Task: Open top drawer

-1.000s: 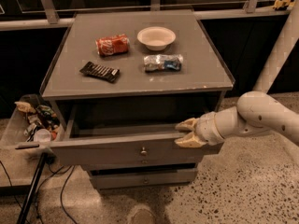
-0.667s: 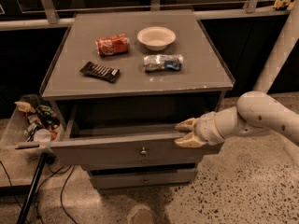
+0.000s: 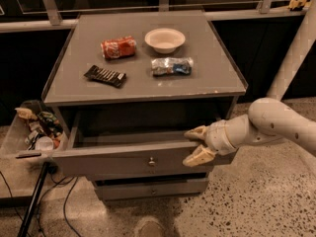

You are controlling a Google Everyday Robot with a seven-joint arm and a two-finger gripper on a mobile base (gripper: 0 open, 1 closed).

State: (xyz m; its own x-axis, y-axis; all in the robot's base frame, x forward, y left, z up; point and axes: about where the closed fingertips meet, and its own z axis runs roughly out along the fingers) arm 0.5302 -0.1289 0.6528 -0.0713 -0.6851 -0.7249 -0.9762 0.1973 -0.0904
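The top drawer (image 3: 113, 163) is found pulled well out of the grey cabinet (image 3: 224, 83), its deep interior exposed below the tabletop and its round knob (image 3: 151, 161) left untouched at the middle of the front panel. The gripper (image 3: 188, 147) is held at the right end of that panel, reached in from the right by the white arm (image 3: 276, 120). One finger (image 3: 196, 132) is set at the panel's upper rim on the inside and the other (image 3: 198, 155) is laid against the outer face, but the fingers are spreading apart, so the panel is no longer pinched between them. A grip on the rim rather than the small knob is judged to give a broader hold for a straight pull. The task is judged nearly or fully done. On top, a red drink can (image 3: 118, 47), a white bowl (image 3: 165, 38), a silvery snack bag (image 3: 172, 66) and a dark wrapped bar (image 3: 104, 75) are kept well back from the front edge and are not threatened by the drawer's travel. Open floor is left ahead of the drawer, but a clutter-filled bin (image 3: 15, 149) and a black pole (image 3: 32, 201) are set close to its left corner.
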